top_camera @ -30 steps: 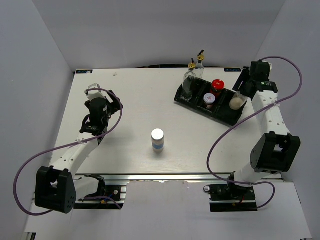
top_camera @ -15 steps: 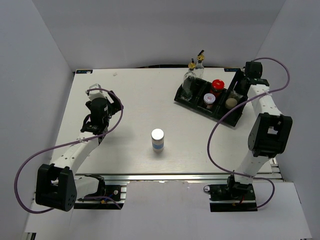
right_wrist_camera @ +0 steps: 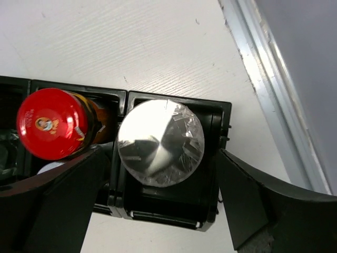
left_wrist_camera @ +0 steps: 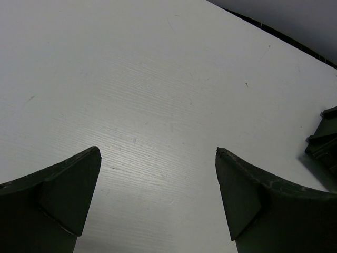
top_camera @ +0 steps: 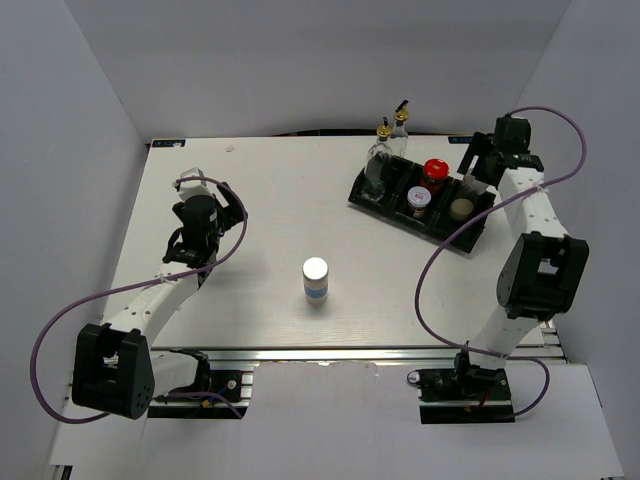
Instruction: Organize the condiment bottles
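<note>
The black tray (top_camera: 386, 204) at the back right holds two clear cruets with gold spouts (top_camera: 380, 152) (top_camera: 399, 126), a red-lidded jar (top_camera: 433, 171), a silver-lidded jar (top_camera: 418, 198) and a silver-topped shaker (top_camera: 461, 207) in its right end compartment. The second shaker (top_camera: 315, 278) stands alone mid-table. My right gripper (top_camera: 472, 176) is open just above the end compartment. In the right wrist view its fingers (right_wrist_camera: 63, 200) straddle the shaker (right_wrist_camera: 160, 142) without touching, next to the red-lidded jar (right_wrist_camera: 51, 124). My left gripper (top_camera: 222, 200) is open and empty over bare table at the left.
The table's right edge with a metal rail (right_wrist_camera: 274, 89) runs close beside the tray's end wall (right_wrist_camera: 174, 221). In the left wrist view a corner of the tray (left_wrist_camera: 324, 142) shows far right. Grey walls enclose the table.
My right gripper set the shaker upright into the tray's right end compartment, let go and drew back slightly. The left arm has barely moved.
</note>
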Controlling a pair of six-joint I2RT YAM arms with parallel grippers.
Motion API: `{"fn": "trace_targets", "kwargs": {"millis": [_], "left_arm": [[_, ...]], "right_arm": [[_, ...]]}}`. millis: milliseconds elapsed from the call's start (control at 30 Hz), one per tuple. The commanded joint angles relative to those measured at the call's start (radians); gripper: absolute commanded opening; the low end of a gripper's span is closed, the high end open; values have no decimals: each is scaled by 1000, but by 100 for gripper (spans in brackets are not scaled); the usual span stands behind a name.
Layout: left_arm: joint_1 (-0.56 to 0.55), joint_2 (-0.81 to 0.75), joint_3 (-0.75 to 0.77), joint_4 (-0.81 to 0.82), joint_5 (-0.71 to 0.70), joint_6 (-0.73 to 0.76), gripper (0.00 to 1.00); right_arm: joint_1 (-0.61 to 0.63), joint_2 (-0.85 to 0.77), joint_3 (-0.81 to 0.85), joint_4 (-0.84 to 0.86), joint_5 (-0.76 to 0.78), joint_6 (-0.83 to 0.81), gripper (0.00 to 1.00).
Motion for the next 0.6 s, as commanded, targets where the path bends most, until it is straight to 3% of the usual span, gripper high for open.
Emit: {"fn": "trace_targets", "kwargs": {"millis": [0, 67, 167, 300, 433, 567], "left_arm": [[3, -11, 23, -8, 10, 4, 98], [3, -14, 22, -10, 10, 2, 98], [3, -21, 17, 0, 30, -1, 98], [3, -17, 25, 3, 77, -13, 98], [3, -12, 40, -22, 91, -19, 98], [0, -26, 38, -34, 74, -26, 98]], "right_arm": [[31, -141, 66, -15, 28, -43, 89], [70, -195, 57, -37, 42, -64, 89], [227, -328, -8, -37, 34, -147, 89], [520, -468, -124, -6, -155, -274, 89], [742, -439, -173, -34, -266, -334, 89], [945, -321, -125, -66, -205, -341, 89]]}}
